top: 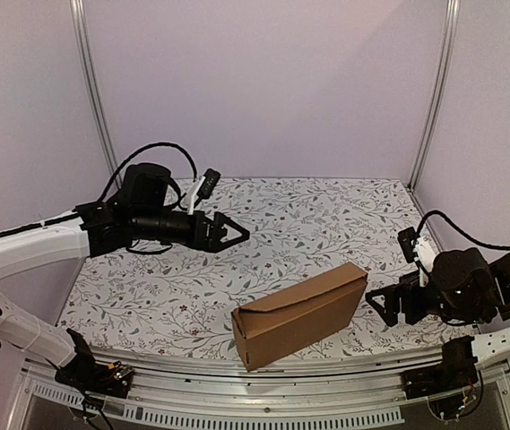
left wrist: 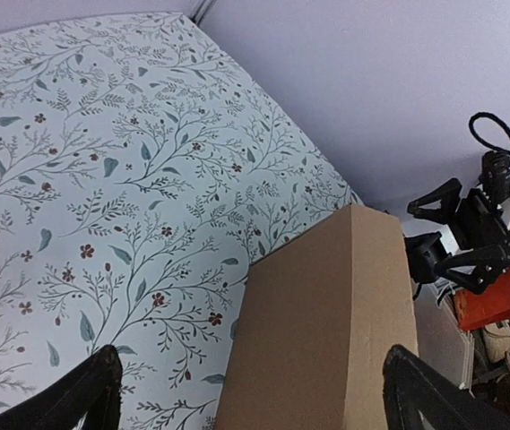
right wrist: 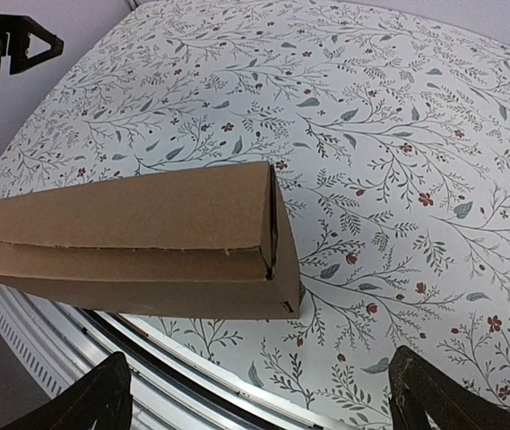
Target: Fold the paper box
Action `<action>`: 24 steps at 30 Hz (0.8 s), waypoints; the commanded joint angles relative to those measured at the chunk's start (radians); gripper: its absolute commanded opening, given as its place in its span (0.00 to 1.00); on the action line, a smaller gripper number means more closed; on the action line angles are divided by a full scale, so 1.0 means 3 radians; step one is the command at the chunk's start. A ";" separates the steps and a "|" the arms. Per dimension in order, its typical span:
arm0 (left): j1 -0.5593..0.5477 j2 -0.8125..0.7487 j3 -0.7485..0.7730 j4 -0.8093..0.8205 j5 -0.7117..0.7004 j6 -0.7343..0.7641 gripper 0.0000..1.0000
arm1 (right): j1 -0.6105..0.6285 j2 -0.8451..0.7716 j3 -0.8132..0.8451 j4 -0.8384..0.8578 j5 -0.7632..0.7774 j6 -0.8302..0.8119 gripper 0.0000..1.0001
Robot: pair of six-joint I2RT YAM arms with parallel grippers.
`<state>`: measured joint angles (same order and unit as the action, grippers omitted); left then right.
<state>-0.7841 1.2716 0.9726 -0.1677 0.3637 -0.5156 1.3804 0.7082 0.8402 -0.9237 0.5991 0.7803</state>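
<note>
folded shut, the paper box [top: 299, 313] lies on the floral counter [top: 308, 215] near its front edge, between my left gripper [top: 235, 232] and right gripper [top: 378, 306], both spread wide, touching nothing. folding looks finished; i judge the box still needs more handling.

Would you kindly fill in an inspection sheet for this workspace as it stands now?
Surface: table, floral cover, lying flat.
Job's things: paper box, folded up, near the front edge, touching neither gripper.
Clutter: nothing seen.
Grippers: left gripper open, hovering beyond the box; right gripper open, beside its right end.
Cables: black cables loop at both wrists, clear of the box.
Surroundings: plain lilac walls, metal frame posts.
</note>
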 commanded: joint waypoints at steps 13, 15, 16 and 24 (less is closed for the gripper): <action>-0.0234 0.1149 0.0607 -0.0077 0.1273 0.0289 0.88 | -0.0027 0.1310 -0.0380 0.1062 -0.0606 0.0472 0.65; -0.0260 0.1165 0.0575 -0.0074 0.1281 0.0254 0.88 | -0.0031 0.1414 -0.0410 0.1260 -0.0576 0.0496 0.61; -0.0279 0.1170 0.0553 -0.0064 0.1287 0.0237 0.88 | -0.0036 0.1450 -0.0423 0.1360 -0.0541 0.0502 0.59; -0.0433 0.1031 0.0276 -0.0055 0.1092 0.0106 0.87 | -0.0275 0.1909 -0.0374 0.2148 -0.0432 0.0314 0.51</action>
<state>-0.8909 1.6142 1.1015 -0.1696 0.7235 -0.4648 1.3411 1.2114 0.7246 -0.4290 0.4580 0.9085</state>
